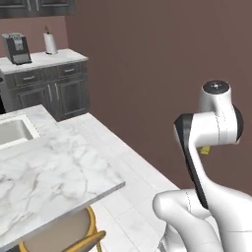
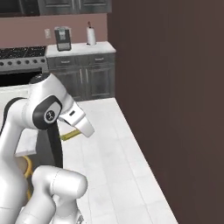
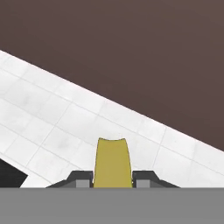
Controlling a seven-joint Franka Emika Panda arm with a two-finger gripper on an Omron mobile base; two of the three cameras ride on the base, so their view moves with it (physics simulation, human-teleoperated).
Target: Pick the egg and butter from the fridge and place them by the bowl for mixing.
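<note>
My gripper (image 3: 113,177) clamps the butter (image 3: 113,162), stick jutting forward over the white floor (image 3: 57,122), brown wall (image 3: 131,52) ahead.

The butter (image 3: 113,162) looks smooth, matt and waxy yellow between the dark, matt, plastic-looking fingers (image 3: 79,178). The table (image 1: 54,172) has a polished white marble top with grey veins. The floor (image 2: 118,162) is pale, smooth tile. The wall (image 1: 162,64) looks flat, matt brown. The cabinets (image 1: 47,91) look like dark wood.
</note>
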